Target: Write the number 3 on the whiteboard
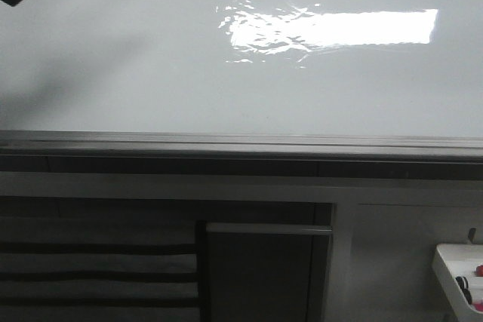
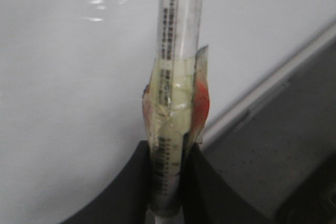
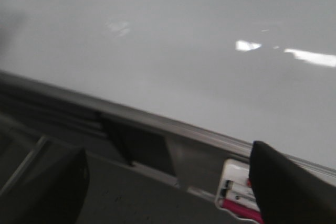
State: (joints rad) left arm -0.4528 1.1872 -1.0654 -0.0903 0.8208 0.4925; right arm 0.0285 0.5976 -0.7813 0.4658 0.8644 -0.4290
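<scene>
The left gripper (image 2: 167, 192) clamps a taped whiteboard marker (image 2: 176, 77), barrel pointing up along the whiteboard (image 1: 151, 65), presumably so the tip can meet it (the tip itself is out of frame). No number 3 shows on the board yet. The right gripper (image 3: 168, 182) hangs spread and empty near the grey rail (image 3: 199, 132), apparently idle.

1. The large glossy white-grey whiteboard (image 1: 151, 58) stands upright, its grey metal rail (image 1: 241, 141) running along the lower edge.
2. Its surface just ahead of the left gripper (image 2: 167, 182) carries no visible drawn digit.
</scene>
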